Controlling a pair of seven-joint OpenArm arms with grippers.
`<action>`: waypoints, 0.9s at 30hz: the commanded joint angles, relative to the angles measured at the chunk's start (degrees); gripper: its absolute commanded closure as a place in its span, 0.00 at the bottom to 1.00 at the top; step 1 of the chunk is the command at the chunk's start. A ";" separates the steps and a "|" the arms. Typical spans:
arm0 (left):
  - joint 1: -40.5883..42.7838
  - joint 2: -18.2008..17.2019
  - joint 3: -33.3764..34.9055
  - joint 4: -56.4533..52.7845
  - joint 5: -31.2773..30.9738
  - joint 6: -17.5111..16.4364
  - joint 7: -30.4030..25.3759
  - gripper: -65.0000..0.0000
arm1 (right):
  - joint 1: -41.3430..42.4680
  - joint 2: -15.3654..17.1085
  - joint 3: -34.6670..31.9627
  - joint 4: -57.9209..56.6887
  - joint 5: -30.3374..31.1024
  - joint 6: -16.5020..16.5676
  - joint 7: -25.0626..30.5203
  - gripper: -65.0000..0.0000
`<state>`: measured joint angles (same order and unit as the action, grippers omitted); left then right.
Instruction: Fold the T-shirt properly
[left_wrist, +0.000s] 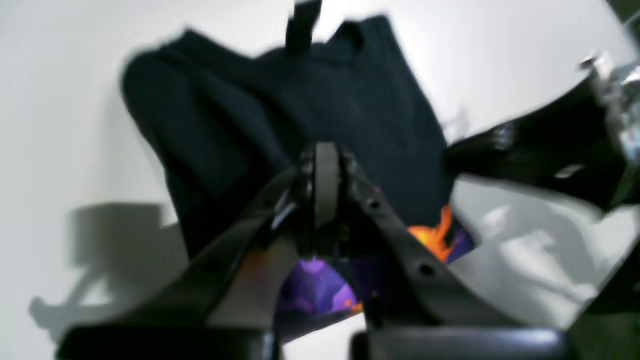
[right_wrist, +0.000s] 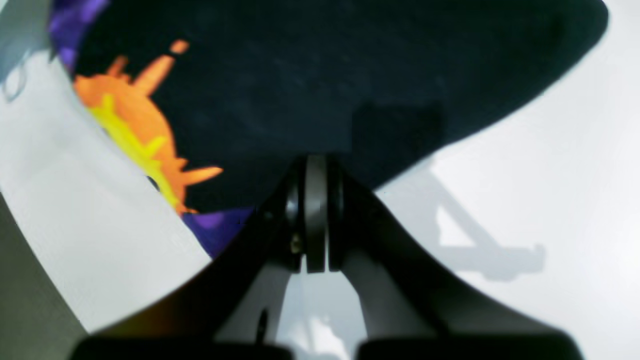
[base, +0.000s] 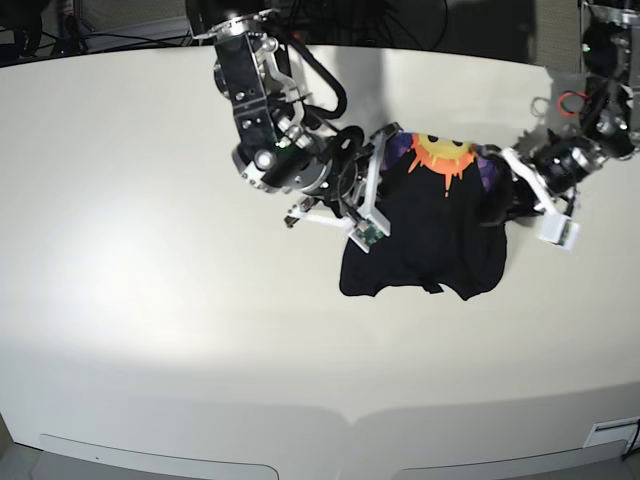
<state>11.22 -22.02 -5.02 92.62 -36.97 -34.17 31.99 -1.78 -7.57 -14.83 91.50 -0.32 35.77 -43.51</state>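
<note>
From my seat, the T-shirt (base: 425, 235) lies bunched on the white desk (base: 150, 250), its plain black side toward me and the sun print showing at the far edge. Both hands sit at that far edge: the right hand (right_wrist: 315, 210) fully closed beside the print, the left hand (left_wrist: 325, 185) closed too. Whether either pinches cloth I cannot tell. I judge a fold is under way; next I need even tension and a flat lay-down.
</note>
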 joint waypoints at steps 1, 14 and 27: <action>-0.48 -0.22 -0.52 -0.11 1.22 -0.02 -2.23 1.00 | 0.74 -0.02 -0.13 1.07 0.35 -0.20 0.70 1.00; 2.80 0.96 -0.52 -16.52 3.21 3.28 -12.92 1.00 | -0.68 1.86 -0.13 2.58 2.95 -0.17 -0.92 1.00; 6.82 -1.05 -1.38 2.99 -8.02 1.11 -7.72 1.00 | -10.34 6.78 -0.13 28.57 6.49 -2.84 -6.73 1.00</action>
<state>18.26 -22.20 -5.74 95.07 -44.51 -32.93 25.52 -12.78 -0.19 -14.85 118.87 5.21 32.99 -51.75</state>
